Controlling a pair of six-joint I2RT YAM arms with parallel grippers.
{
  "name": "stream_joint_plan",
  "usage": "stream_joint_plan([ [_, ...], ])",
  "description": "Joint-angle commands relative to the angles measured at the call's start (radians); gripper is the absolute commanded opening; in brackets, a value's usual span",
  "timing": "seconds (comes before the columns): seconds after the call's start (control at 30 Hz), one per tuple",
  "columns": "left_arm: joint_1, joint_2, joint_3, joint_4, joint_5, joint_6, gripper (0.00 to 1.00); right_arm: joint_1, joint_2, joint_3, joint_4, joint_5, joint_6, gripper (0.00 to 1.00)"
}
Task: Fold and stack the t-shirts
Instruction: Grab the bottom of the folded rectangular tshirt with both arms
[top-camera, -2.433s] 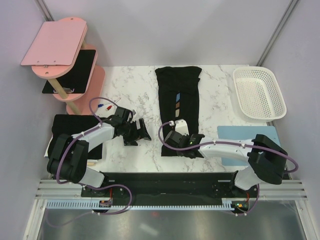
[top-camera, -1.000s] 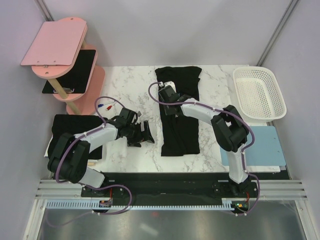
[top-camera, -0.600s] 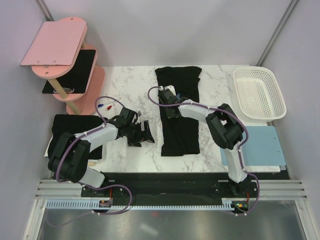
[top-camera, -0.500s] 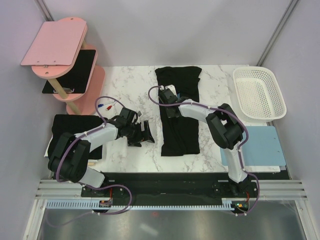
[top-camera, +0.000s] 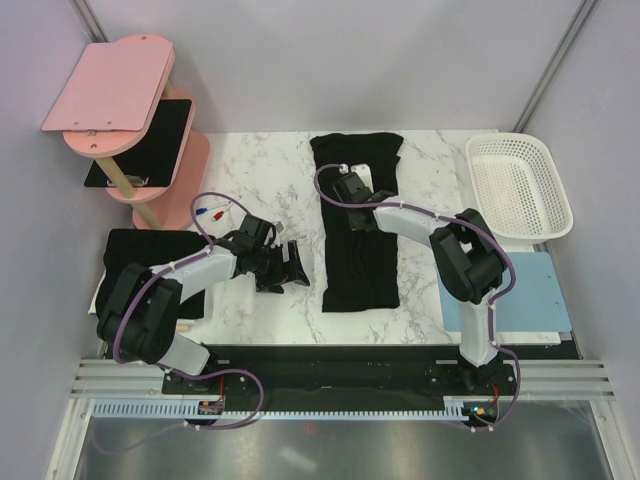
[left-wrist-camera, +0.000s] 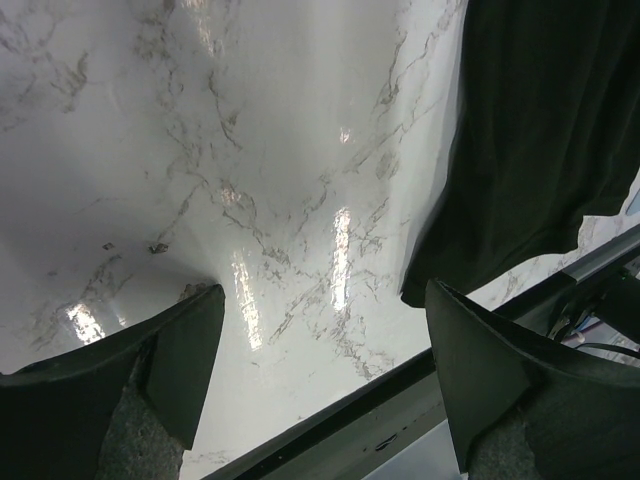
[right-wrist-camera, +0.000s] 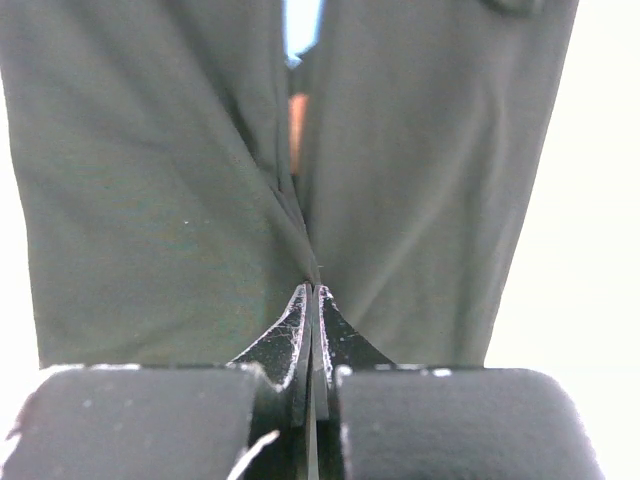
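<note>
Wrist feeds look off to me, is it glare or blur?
Left wrist: bright glare patches on the marble table, the left gripper in focus. Right wrist: side edges blown out white, the t-shirt washed grey, the right gripper tips sharp. Top external: evenly lit, sharp.

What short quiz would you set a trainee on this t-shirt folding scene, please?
1. True or false: the left gripper is holding a t-shirt.
2. In the right wrist view, the right gripper is: A, wide open; B, shut on a crease of the long t-shirt; C, out of view.
3. Fill in: the folded t-shirt lies at the table's ____ edge.

Key
1. False. It is open above the bare marble table.
2. B.
3. Left, beside the left arm.
</note>
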Motion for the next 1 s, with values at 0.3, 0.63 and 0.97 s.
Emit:
stream_joint_plan([
  [0.3, -0.004, 0.025, -0.014, 0.008, -0.021, 0.05, 0.89, -0.04, -0.036, -0.087, 0.008, 0.049, 0.06, 0.26],
  [0.63, -0.023, -0.043, -0.116, 0.168, 0.008, -0.016, 0.88, -0.132, -0.537, -0.444, 0.128, -0.099, 0.173, 0.97],
  [0.97, -0.136, 0.04, -0.224, 0.426, 0.068, -0.167, 0.8, -0.189, -0.812, -0.764, 0.119, -0.41, 0.334, 0.88],
])
